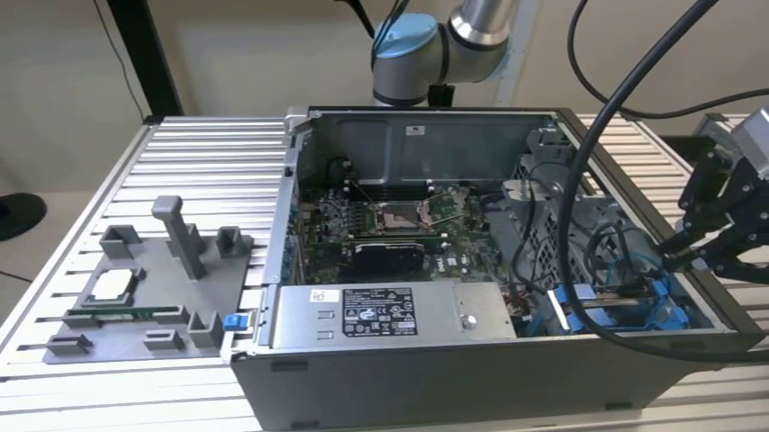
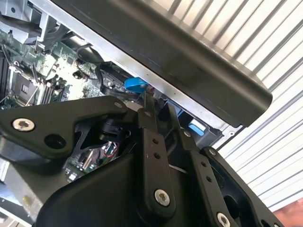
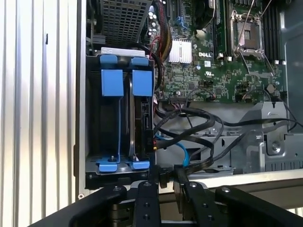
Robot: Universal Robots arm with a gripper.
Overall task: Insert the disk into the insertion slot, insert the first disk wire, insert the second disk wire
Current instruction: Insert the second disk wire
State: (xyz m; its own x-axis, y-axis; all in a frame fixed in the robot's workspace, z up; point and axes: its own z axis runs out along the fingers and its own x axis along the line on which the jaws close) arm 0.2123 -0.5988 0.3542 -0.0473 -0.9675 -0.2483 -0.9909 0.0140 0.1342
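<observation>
The silver ribbed metal table (image 1: 180,153) has a dull brushed sheen; the flat grey plastic fixture plate (image 1: 168,297) on it looks matt; the bright blue plastic carrier frames (image 3: 112,78) are smooth, faintly glossy; the black gripper (image 3: 167,176) is matt, with shiny metal screw heads; the black cables (image 3: 199,118) look smooth and rubbery.

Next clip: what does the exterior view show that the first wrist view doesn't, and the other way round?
The exterior view adds the grey fixture plate at the exterior view's left and the labelled power-supply box. The first wrist view adds the drive bay end-on: two blue carriers, one apparently holding the disk, with black cables beside. Both share the motherboard and the gripper near the bay.
</observation>
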